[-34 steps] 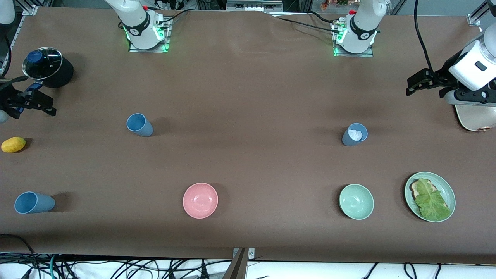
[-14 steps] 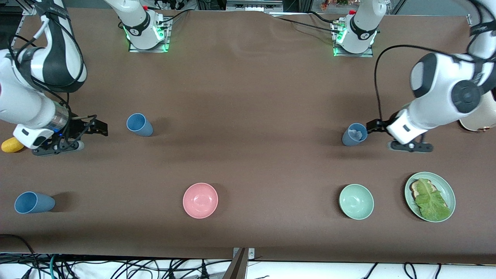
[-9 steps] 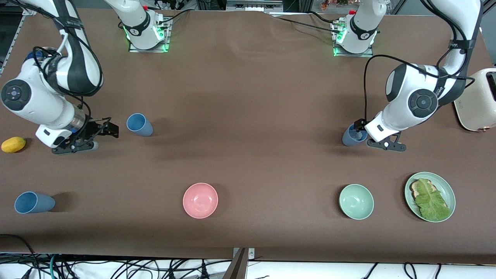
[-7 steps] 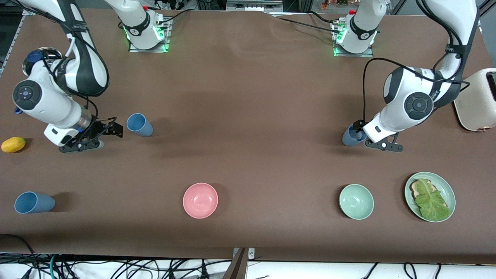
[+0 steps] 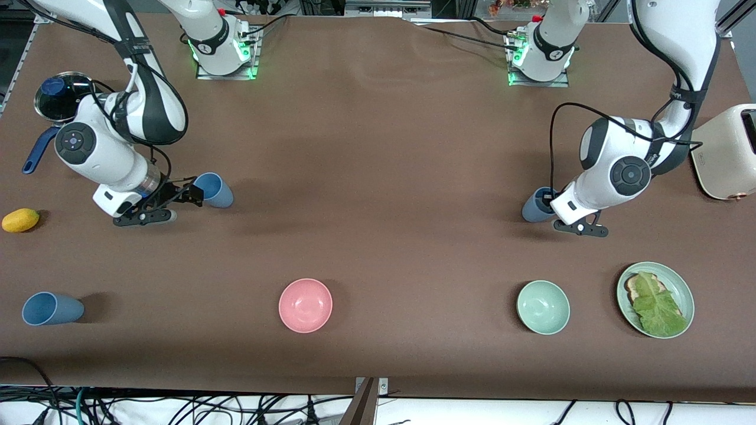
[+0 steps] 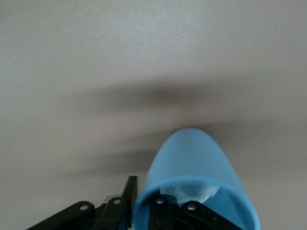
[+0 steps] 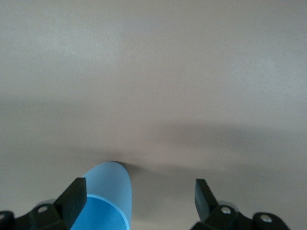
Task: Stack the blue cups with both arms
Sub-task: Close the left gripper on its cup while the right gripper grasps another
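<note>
Three blue cups stand on the brown table. My right gripper (image 5: pixel 192 195) is open at the rim of one blue cup (image 5: pixel 214 190). In the right wrist view (image 7: pixel 139 191) one finger (image 7: pixel 76 194) is over that cup's mouth (image 7: pixel 103 199) and the other stands well outside the wall. My left gripper (image 5: pixel 549 198) is shut on the wall of the greyer-blue cup (image 5: pixel 533 208). In the left wrist view (image 6: pixel 144 201) one finger (image 6: pixel 129 191) is outside this cup (image 6: pixel 189 158) and the other inside, beside a white wad (image 6: pixel 192 191). The third blue cup (image 5: pixel 50 308) stands apart near the front edge.
A pink bowl (image 5: pixel 305 305), a mint-green bowl (image 5: pixel 543 307) and a green plate with toast and lettuce (image 5: pixel 626 277) sit nearer the front camera. A yellow fruit (image 5: pixel 20 219) and a lidded black pot (image 5: pixel 62 97) are at the right arm's end, a cream toaster (image 5: pixel 729 150) at the left arm's end.
Both arms swung in from the table ends and came down to their cups. The left gripper's fingers went over the greyer cup's rim; the right gripper reached its cup's rim.
</note>
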Controlling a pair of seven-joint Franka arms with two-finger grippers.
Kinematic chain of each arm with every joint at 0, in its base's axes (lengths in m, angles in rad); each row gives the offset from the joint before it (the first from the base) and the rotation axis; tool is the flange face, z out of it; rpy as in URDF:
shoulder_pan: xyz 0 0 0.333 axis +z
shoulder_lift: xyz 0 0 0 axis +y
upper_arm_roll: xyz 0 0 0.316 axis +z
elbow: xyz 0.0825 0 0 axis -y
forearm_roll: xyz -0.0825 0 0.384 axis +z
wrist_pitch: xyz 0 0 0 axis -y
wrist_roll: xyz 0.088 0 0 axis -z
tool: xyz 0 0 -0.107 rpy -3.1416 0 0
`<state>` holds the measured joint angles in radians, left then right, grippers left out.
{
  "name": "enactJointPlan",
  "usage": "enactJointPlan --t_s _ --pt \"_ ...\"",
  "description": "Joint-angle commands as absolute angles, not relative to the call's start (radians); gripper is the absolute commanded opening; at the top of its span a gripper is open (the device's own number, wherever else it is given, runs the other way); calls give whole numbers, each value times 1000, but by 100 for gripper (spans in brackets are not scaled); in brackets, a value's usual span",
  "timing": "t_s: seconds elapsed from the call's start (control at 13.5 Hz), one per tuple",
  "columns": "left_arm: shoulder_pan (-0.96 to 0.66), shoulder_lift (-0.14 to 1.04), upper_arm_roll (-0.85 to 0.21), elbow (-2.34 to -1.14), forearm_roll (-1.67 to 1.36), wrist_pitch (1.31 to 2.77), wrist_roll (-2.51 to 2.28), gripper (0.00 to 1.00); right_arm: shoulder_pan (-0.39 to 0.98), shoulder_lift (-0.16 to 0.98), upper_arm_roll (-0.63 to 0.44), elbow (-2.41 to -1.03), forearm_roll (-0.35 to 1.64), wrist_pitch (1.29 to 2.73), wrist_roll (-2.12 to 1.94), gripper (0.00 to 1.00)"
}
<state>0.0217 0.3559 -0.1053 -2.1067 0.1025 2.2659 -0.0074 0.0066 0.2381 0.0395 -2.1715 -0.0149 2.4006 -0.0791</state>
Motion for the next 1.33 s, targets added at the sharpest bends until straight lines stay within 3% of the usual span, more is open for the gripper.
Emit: enactJointPlan --t_s 0.0,0.3,0.59,0.81,1.26 --pt "28 361 -110 -2085 114 2261 2 0 6 224 41 -2226 -5 2456 -66 100" --pt "17 342 -126 -2063 112 2237 -5 0 6 241 41 -2230 -5 2457 -55 100" --pt "8 337 -241 -1901 -52 2028 -75 0 6 244 41 -2230 -5 2454 -55 100" --pt "-56 345 -307 -1875 -64 2026 -259 0 5 229 41 -2230 -5 2428 -54 100" --pt "-305 480 -310 -1773 -89 2139 -569 0 5 203 41 -2230 -3 2372 -51 100"
